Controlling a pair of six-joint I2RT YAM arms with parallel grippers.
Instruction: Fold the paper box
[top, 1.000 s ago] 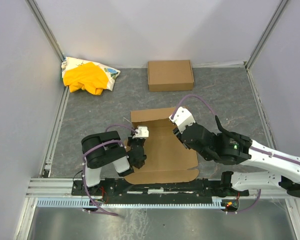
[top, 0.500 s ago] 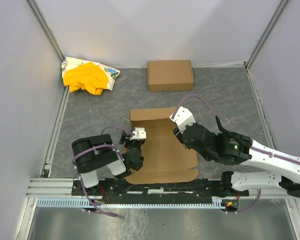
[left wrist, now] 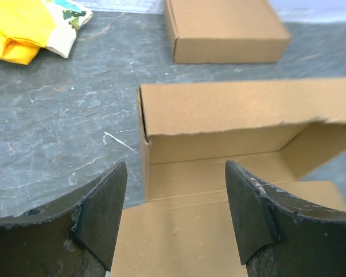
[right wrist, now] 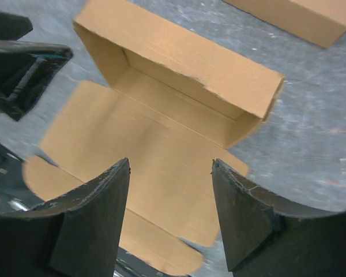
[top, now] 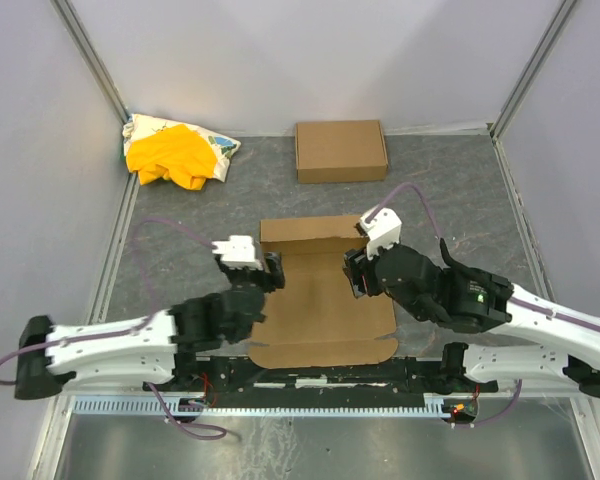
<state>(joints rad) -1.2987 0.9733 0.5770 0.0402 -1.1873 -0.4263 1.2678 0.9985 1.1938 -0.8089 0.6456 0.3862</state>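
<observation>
Paper box (top: 325, 310) lies ahead of left fingers (left wrist: 101, 219) and right fingers (right wrist: 245, 219), ungripped.

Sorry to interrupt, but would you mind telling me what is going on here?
Two robot arms are folding a paper box on the table. Its far end is folded up into a wall, and the near part lies flat. The left gripper and right gripper hover open over its two sides, neither holding anything. A closed carton and a yellow cloth sit at the back.
</observation>
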